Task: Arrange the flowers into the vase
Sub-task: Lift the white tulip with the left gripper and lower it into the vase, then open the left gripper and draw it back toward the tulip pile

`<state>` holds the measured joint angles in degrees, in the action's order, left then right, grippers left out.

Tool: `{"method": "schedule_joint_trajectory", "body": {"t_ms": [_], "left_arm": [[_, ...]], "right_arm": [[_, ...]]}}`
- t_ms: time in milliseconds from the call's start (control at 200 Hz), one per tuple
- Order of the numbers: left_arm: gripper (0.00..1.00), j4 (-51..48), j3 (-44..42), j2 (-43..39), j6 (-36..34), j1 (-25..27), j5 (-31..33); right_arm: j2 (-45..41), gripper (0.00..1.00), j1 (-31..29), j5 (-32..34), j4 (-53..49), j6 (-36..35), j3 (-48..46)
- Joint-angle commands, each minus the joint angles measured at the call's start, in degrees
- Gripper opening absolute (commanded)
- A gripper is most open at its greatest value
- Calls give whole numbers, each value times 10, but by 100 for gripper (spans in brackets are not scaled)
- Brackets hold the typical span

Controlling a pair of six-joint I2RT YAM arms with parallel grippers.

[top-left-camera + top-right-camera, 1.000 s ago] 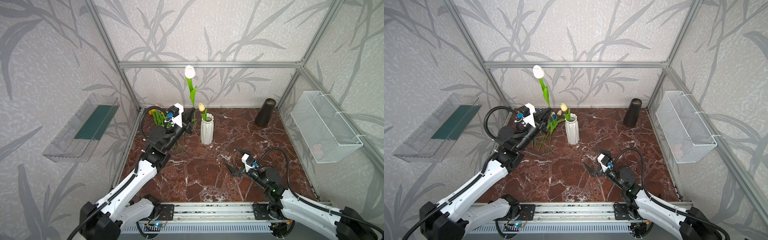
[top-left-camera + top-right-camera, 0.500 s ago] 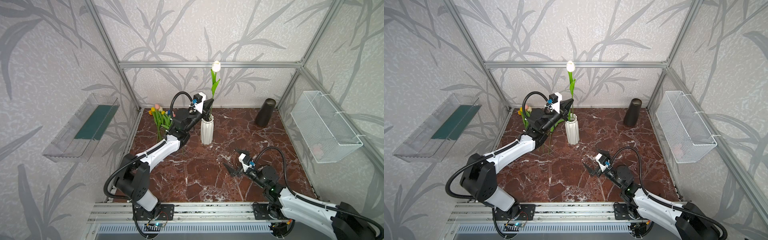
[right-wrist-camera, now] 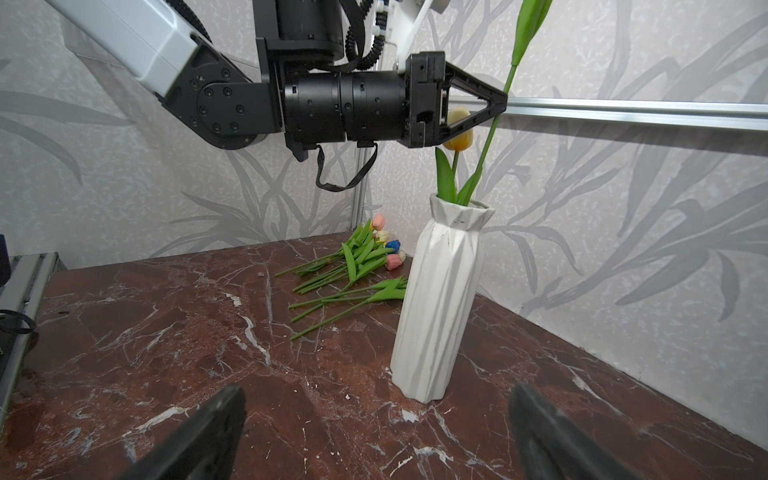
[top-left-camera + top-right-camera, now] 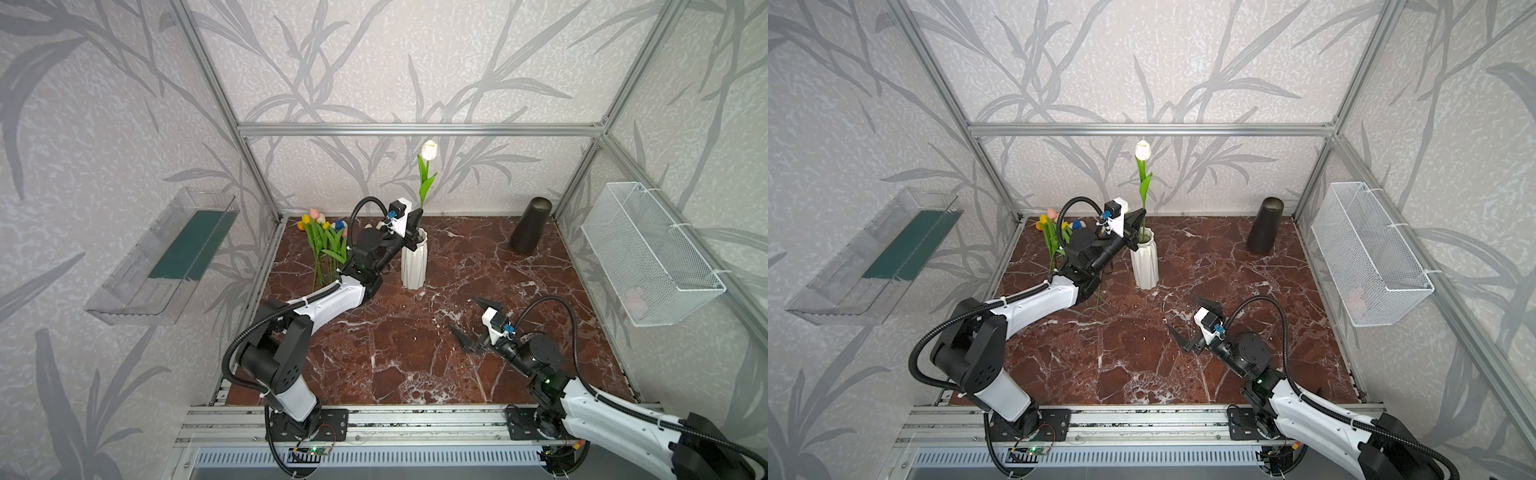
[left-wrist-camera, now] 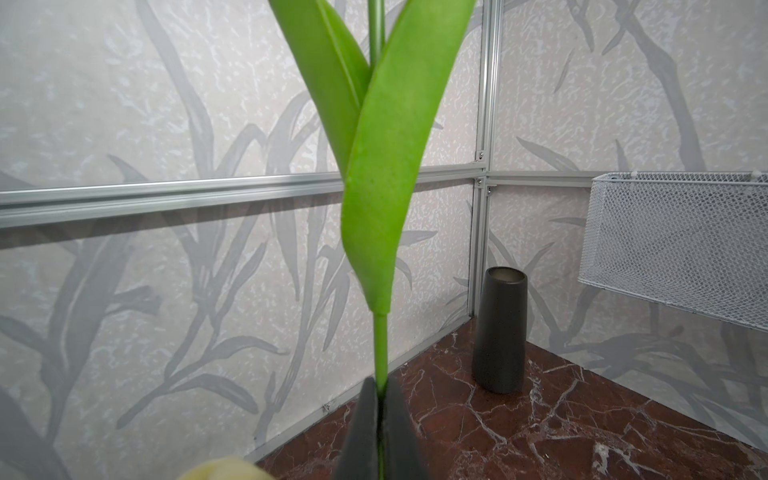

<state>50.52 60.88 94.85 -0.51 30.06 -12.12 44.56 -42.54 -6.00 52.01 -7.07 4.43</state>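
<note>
We can read no text, label, brand, number or sign in any view. The white vase (image 3: 440, 299), the dark vase (image 5: 498, 332) and the wire basket (image 4: 648, 257) show us plain surfaces. Any marking on the small circuit board (image 4: 313, 449) is too small to tell.

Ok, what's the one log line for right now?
left claw: shut on long-stemmed white tulip | stem end: inside ridged white ceramic vase | right claw: open, empty

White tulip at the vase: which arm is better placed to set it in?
Left arm: its jaws are shut on the white tulip just above the white vase, stem end already inside. The right arm has open, empty jaws, farther off.
</note>
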Motion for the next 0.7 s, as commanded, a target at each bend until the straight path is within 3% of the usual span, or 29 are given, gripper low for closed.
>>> {"method": "schedule_joint_trajectory", "body": {"t_ms": [0, 140, 515, 695], "left_arm": [[0, 26, -20, -17, -14, 3, 13], [22, 13, -44, -37, -20, 3, 7], [31, -113, -96, -182, -49, 3, 61], [38, -255, -111, -266, -10, -10, 169]], "right_arm": [[3, 99, -3, 6, 11, 2, 5], [8, 99, -3, 7, 14, 1, 5], [14, 99, -3, 6, 16, 0, 5], [17, 99, -3, 5, 16, 1, 6]]}}
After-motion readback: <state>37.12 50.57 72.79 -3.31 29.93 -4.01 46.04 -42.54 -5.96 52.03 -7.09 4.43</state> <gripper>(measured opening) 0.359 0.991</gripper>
